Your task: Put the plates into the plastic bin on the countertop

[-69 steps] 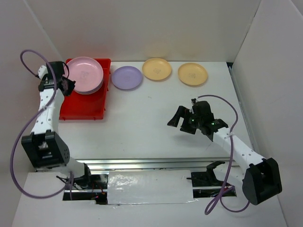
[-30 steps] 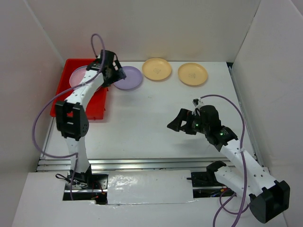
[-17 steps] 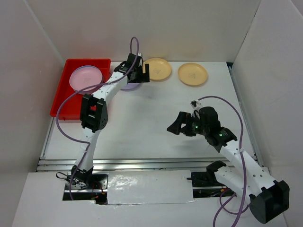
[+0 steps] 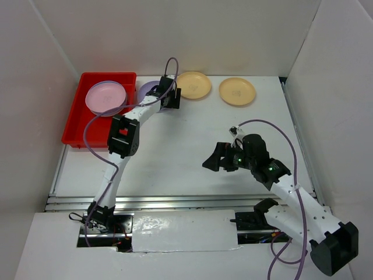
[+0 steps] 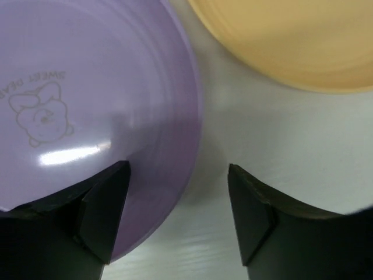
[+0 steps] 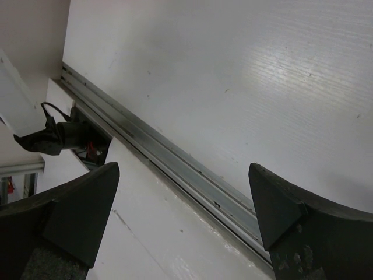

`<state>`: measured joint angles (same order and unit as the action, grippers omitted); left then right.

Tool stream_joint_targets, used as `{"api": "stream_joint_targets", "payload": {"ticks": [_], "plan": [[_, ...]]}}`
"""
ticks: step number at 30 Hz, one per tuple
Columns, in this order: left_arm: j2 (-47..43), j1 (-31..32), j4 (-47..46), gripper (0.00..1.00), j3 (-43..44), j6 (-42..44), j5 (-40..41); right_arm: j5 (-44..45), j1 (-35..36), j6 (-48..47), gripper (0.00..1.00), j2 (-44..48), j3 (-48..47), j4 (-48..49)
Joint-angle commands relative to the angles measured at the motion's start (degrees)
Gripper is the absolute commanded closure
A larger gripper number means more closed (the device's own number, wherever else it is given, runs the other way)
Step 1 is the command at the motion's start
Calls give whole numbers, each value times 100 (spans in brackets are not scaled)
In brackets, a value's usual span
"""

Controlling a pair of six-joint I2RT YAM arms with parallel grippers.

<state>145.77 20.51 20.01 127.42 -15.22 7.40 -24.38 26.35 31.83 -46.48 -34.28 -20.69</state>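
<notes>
Left arm is stretching toward 11 o'clock, with the left gripper sitting over the 3 o'clock edge of the purple plate. Its jaw state isn't reading clearly from up here. At 10 o'clock the red bin is holding a pinkish plate in its far half. One yellow plate is lying at 12 o'clock and a second yellow plate at 1 o'clock, apart from each other. The right gripper is hovering at 4 o'clock over bare countertop, fingers spread, pointing toward 9 o'clock.
</notes>
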Motion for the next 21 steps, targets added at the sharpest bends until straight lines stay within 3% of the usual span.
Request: {"api": "stream_joint_targets", "payload": {"ticks": [1,5,7,9,14,17,21], "plan": [[57,58,-40,23,-137,-111,33,134,169,-81,0,218,-262,57],[-540,32,-664,51,-1147,-411,174,267,318,-81,0,341,-456,-163],[-646,-3,-718,81,-1342,-551,218,311,449,-46,0,437,-544,-269],[-822,-12,-552,100,-1412,-691,481,460,546,7,0,577,-588,-330],[-2303,505,-752,100,-2753,-597,1219,715,766,77,0,737,-711,-488],[-3261,971,-938,100,-3335,-149,1063,829,898,112,0,807,-825,-594],[-4038,1349,-552,100,-3311,46,1026,987,1056,165,0,947,-948,-700]]}}
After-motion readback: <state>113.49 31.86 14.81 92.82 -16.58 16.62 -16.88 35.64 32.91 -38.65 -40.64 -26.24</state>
